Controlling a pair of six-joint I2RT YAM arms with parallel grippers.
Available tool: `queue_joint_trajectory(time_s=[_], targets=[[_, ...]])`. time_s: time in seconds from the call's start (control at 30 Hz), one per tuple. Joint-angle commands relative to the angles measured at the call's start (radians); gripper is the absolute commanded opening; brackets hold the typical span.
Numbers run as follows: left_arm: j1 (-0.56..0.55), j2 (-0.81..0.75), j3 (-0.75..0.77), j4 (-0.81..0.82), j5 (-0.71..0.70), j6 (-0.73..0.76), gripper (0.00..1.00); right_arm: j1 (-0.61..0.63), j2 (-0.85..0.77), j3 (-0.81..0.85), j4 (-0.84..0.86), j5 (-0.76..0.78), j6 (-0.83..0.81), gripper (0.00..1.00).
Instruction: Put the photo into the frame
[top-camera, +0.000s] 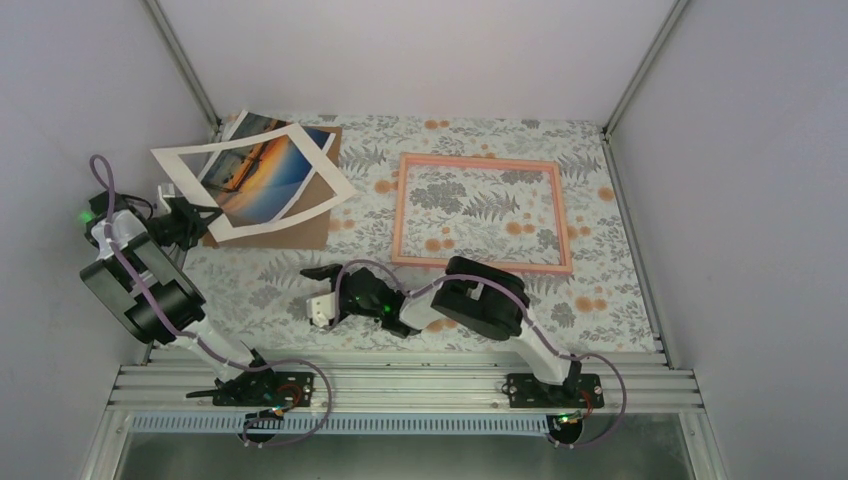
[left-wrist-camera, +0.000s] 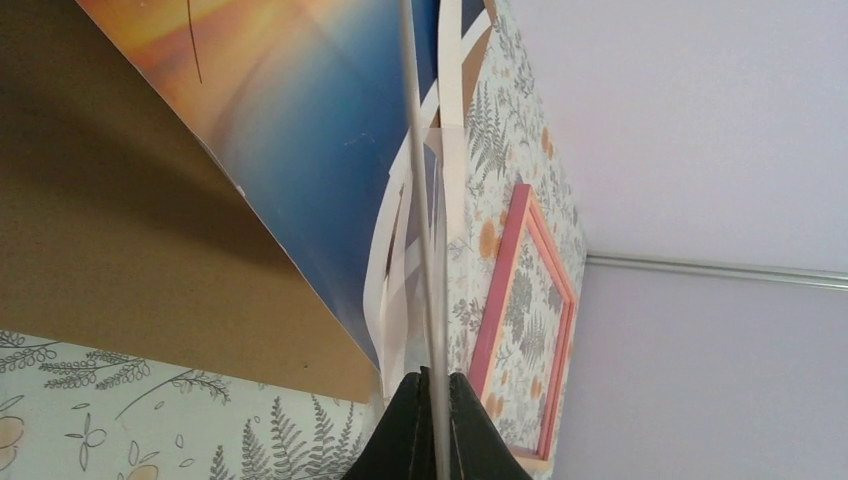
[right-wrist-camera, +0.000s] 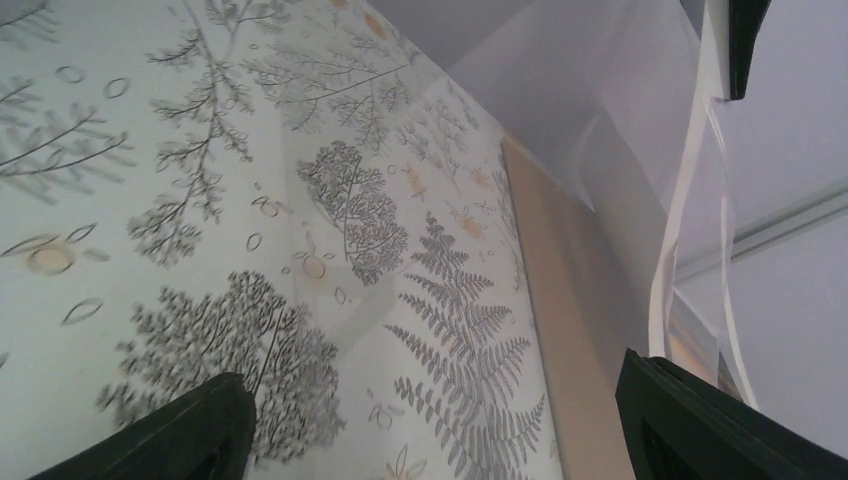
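The photo (top-camera: 255, 175), an orange-and-blue sunset print, lies on a brown cardboard sheet (top-camera: 310, 225) at the back left; the left wrist view shows it close up (left-wrist-camera: 300, 130). A white mat border (top-camera: 225, 147) is raised and tilted over it. My left gripper (top-camera: 185, 225) is shut on the mat's left edge, which runs edge-on as a thin sheet between the jaws (left-wrist-camera: 432, 385). The pink frame (top-camera: 480, 160) lies flat at the back right with only tablecloth inside it. My right gripper (top-camera: 322, 300) is open, low over the cloth with nothing between its fingers (right-wrist-camera: 430, 370).
A floral tablecloth (top-camera: 300, 280) covers the table. Grey walls close in on the left, back and right. The right wrist view shows the white mat border (right-wrist-camera: 600, 110) lifted above the cardboard (right-wrist-camera: 570, 300). The arms' rail (top-camera: 400, 385) runs along the near edge.
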Motion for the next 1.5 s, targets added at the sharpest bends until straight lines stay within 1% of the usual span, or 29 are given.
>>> queue_joint_trajectory(time_s=[0.0, 0.13, 0.17, 0.2, 0.3, 0.37, 0.4, 0.43, 0.5, 0.53, 0.63, 0.67, 0.7, 0.73, 0.83, 0.87, 1.0, 1.07, 1.1, 1.23, 1.3, 1.37, 1.47], targets=[[0.003, -0.034, -0.023, 0.012, 0.058, -0.028, 0.02, 0.02, 0.06, 0.054, 0.047, 0.101, -0.036, 0.86], [0.002, -0.058, -0.042, 0.017, 0.046, -0.047, 0.02, 0.028, 0.088, 0.094, 0.041, 0.123, -0.053, 0.8], [-0.002, -0.089, -0.064, 0.026, 0.021, -0.071, 0.02, 0.03, 0.111, 0.131, 0.029, 0.147, -0.055, 0.73], [-0.001, -0.102, -0.077, 0.031, 0.016, -0.075, 0.02, 0.032, 0.117, 0.142, 0.032, 0.16, -0.054, 0.69], [0.0, -0.134, -0.105, 0.039, -0.002, -0.076, 0.02, 0.035, 0.122, 0.149, 0.073, 0.197, -0.05, 0.49], [0.0, -0.143, -0.104, 0.036, -0.015, -0.068, 0.02, 0.037, 0.112, 0.138, 0.109, 0.213, -0.056, 0.37], [0.001, -0.145, -0.103, 0.033, -0.027, -0.063, 0.02, 0.037, 0.102, 0.127, 0.129, 0.214, -0.059, 0.27], [0.0, -0.144, -0.1, 0.031, -0.041, -0.059, 0.02, 0.037, 0.091, 0.112, 0.151, 0.211, -0.062, 0.2], [0.001, -0.137, -0.094, 0.027, -0.065, -0.047, 0.02, 0.038, 0.069, 0.079, 0.197, 0.205, -0.069, 0.09], [0.001, -0.128, -0.09, 0.024, -0.075, -0.038, 0.02, 0.039, 0.058, 0.063, 0.218, 0.202, -0.072, 0.05], [0.0, -0.118, -0.075, 0.014, -0.115, -0.008, 0.03, 0.039, 0.02, 0.011, 0.277, 0.182, -0.075, 0.04], [0.0, -0.115, -0.073, 0.013, -0.125, 0.003, 0.08, 0.039, 0.007, -0.012, 0.296, 0.174, -0.076, 0.04], [0.0, -0.112, -0.073, 0.009, -0.132, 0.02, 0.18, 0.039, -0.006, -0.028, 0.313, 0.166, -0.076, 0.04], [-0.001, -0.107, -0.074, 0.001, -0.153, 0.039, 0.24, 0.038, -0.019, -0.045, 0.327, 0.159, -0.071, 0.03], [-0.001, -0.098, -0.073, -0.037, -0.231, 0.115, 0.37, 0.032, -0.062, -0.089, 0.376, 0.132, -0.042, 0.04], [0.0, -0.094, -0.072, -0.049, -0.249, 0.136, 0.47, 0.03, -0.073, -0.097, 0.384, 0.13, -0.03, 0.03], [0.002, -0.079, -0.038, -0.094, -0.331, 0.21, 0.82, 0.019, -0.108, -0.113, 0.393, 0.152, 0.035, 0.03], [0.007, -0.09, -0.007, -0.119, -0.381, 0.243, 0.95, 0.009, -0.118, -0.109, 0.373, 0.162, 0.07, 0.03], [0.015, -0.103, 0.007, -0.128, -0.404, 0.251, 0.99, 0.003, -0.124, -0.103, 0.358, 0.165, 0.085, 0.03], [0.075, -0.19, 0.065, -0.13, -0.429, 0.252, 1.0, -0.009, -0.128, -0.091, 0.343, 0.177, 0.126, 0.03], [0.086, -0.216, 0.104, -0.159, -0.392, 0.263, 1.0, -0.01, -0.121, -0.075, 0.341, 0.193, 0.138, 0.04], [0.088, -0.228, 0.131, -0.237, -0.345, 0.281, 1.0, -0.01, -0.109, -0.047, 0.337, 0.209, 0.148, 0.03], [0.092, -0.243, 0.103, -0.315, -0.24, 0.29, 1.0, -0.01, -0.083, 0.0, 0.327, 0.231, 0.151, 0.03]])
